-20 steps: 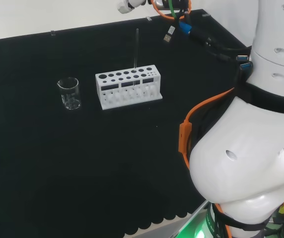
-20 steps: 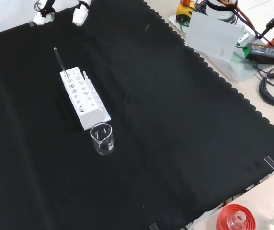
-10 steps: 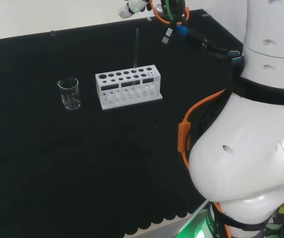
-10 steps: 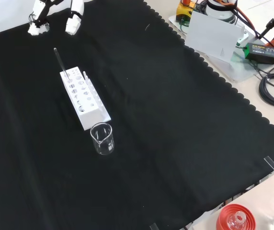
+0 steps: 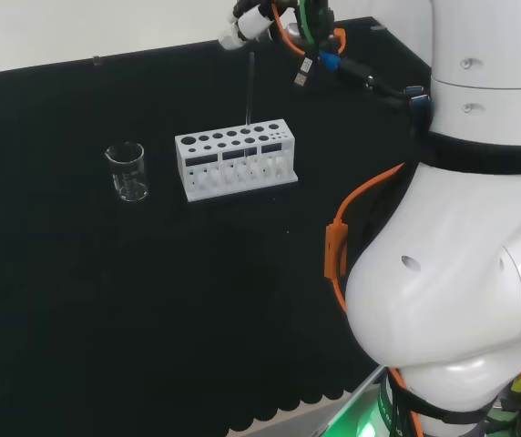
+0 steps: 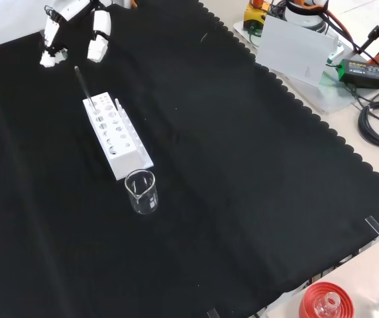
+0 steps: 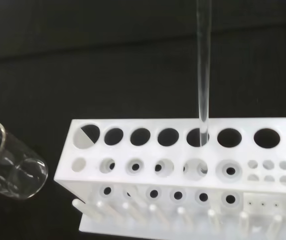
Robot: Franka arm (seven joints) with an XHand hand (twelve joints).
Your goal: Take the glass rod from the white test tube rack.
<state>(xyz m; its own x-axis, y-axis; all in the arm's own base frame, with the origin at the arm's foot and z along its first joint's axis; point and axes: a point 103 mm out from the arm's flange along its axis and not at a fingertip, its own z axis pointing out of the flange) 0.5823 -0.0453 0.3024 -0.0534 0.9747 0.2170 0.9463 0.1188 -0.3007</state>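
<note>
- The glass rod [image 7: 202, 75] stands upright in a back-row hole of the white test tube rack [image 6: 116, 139], near the rack's far end in the front view.
- The hand [image 6: 77, 30] hangs just above the rod's top, its fingers [image 6: 99, 40] apart and straight, touching nothing.
- Risk: if the fingers close off-centre, they may tip the thin rod sideways, levering against the hole and dragging the light rack.
- The rod may also slip between smooth fingertips.
- A shoved rack could knock the empty glass beaker [image 6: 142, 191] just beside its near end.
</note>
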